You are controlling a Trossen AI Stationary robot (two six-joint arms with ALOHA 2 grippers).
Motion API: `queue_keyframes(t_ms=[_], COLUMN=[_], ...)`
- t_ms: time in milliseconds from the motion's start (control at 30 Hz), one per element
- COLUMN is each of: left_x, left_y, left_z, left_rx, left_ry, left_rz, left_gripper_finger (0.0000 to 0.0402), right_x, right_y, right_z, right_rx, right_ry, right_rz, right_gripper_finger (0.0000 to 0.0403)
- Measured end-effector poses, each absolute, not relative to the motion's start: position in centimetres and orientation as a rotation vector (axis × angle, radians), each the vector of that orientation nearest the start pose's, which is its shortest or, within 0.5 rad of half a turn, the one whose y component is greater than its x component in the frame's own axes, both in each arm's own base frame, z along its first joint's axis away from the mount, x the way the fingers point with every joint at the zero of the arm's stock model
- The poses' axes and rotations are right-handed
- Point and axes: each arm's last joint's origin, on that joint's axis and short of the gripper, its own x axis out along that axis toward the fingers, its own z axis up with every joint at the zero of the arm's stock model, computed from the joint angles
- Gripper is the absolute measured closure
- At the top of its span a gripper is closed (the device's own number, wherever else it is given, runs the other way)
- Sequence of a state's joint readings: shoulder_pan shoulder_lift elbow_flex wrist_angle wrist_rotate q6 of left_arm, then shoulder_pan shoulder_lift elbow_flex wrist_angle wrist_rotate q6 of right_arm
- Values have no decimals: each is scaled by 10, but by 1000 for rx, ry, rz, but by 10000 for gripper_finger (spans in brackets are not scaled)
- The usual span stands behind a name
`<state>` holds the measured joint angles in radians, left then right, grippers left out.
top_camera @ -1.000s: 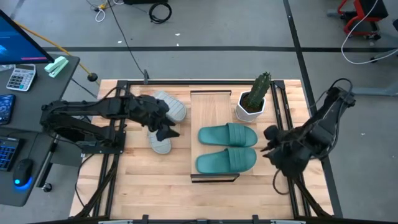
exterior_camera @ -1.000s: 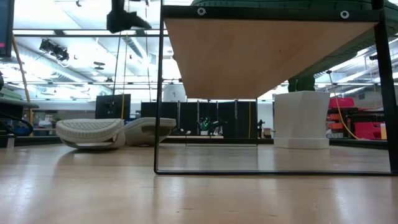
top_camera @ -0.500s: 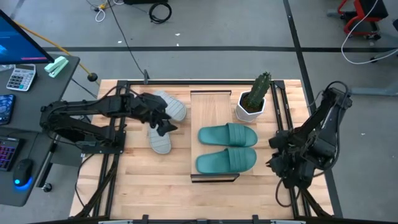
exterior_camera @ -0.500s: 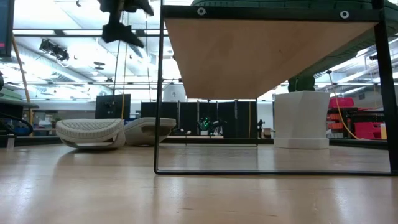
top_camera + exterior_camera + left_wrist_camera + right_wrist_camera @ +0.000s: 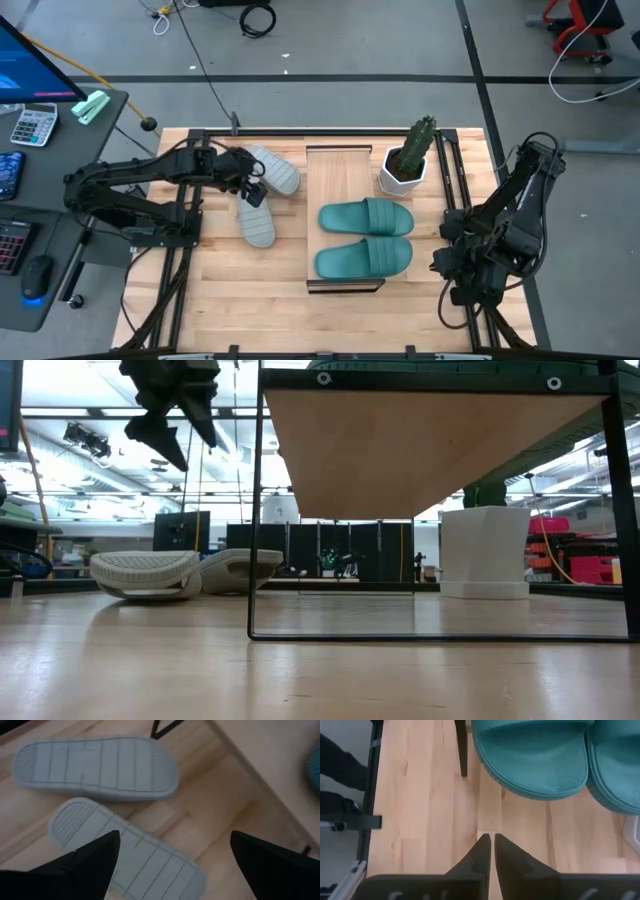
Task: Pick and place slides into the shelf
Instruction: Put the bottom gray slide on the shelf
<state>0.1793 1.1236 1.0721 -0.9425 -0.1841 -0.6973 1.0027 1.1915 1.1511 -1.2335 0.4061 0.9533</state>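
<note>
Two teal slides point(image 5: 366, 236) already lie side by side on the shelf point(image 5: 345, 165); the right tool point(image 5: 492, 845) is clenched on nothing, parked off the shelf's 3 o'clock edge. Two grey slides point(image 5: 262, 192) lie sole-up on the counter point(image 5: 215, 300) at the shelf's 9 o'clock, touching. Left tool point(image 5: 250, 187), released wide, hovers over them: judge best to drop straight onto one sole's middle, pinch across its width, clear of the other.

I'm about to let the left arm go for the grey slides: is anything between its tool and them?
Nothing visible. The left tool hangs open above the two grey slides, which lie sole-up on the tabletop beside the shelf, with only air below the fingers.
</note>
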Motion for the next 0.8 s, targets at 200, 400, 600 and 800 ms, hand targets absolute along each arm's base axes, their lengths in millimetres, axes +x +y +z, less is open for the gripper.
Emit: queue_keyframes(t_ms=[200,400,600,800], left_x=[196,189,180,170], left_y=[59,76,79,91], left_z=[307,306,302,300], left_rx=[-679,-746,-783,-835], left_ry=[825,805,889,921], left_rz=[772,872,892,944], left_gripper_finger=[17,17,17,17], right_x=[117,118,120,121], right_y=[161,160,160,159], right_z=[309,309,310,311], right_rx=[49,51,43,41], right_ry=[1057,1036,992,976], right_rz=[-8,-22,-44,-59], right_gripper_finger=[372,373,373,373])
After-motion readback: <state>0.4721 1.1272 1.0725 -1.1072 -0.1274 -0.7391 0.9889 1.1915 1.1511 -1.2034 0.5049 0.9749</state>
